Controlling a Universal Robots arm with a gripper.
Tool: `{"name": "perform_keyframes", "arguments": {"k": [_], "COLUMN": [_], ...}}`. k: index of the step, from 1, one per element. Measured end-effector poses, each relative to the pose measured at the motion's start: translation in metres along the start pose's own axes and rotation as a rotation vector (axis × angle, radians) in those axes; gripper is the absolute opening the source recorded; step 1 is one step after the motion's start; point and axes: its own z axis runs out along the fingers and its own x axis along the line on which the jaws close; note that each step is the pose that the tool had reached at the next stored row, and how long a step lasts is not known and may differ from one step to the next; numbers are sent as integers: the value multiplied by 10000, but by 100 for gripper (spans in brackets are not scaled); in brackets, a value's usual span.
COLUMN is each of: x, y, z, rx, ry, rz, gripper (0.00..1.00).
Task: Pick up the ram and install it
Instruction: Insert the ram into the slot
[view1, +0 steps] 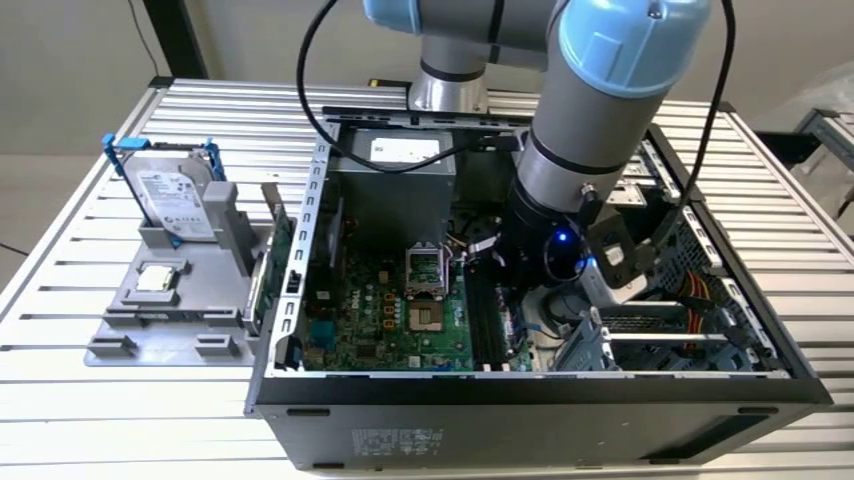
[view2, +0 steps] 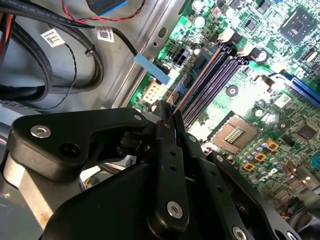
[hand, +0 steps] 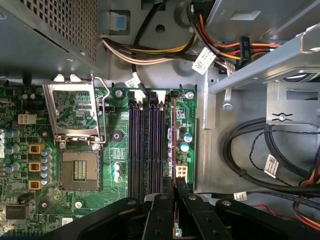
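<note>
- The gripper (hand: 175, 187) is down inside the open computer case (view1: 534, 385), its black fingers (hand: 161, 215) pressed together on the ram (hand: 173, 145).
- In the first wrist view the ram shows as a thin edge running straight out from the fingertips, held on its edge beside the slots, on the side away from the processor socket (hand: 79, 170).
- In the second wrist view the ram's (view2: 186, 97) reddish edge runs from the fingertips (view2: 165, 117) along the dark memory slots (view2: 212, 72).
- The memory slots (hand: 147, 145) lie just beside the gripper, between it and the socket, and look bare.
- The socket's metal cover (hand: 75, 110) stands lifted, further from the gripper than the slots.
- Bundled cables (hand: 260, 160) loop over the case floor on the gripper's other side, away from the green board (hand: 30, 130).
- In the exterior view the arm (view1: 587, 130) reaches down into the middle of the case, the gripper (view1: 514, 300) low over the board (view1: 380, 320).
- Well apart from the gripper, outside the case toward the exterior view's left, a grey holder (view1: 167, 320) sits on the slatted bench (view1: 54, 400); it carries a hard drive (view1: 174, 200) standing upright in a blue frame and a small square chip (view1: 158, 278).
</note>
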Motion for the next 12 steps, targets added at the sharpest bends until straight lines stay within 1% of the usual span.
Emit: {"name": "perform_keyframes", "arguments": {"k": [12], "x": [66], "y": [-33], "z": [38], "rx": [-1], "ry": [1], "rz": [0], "gripper": [0]}}
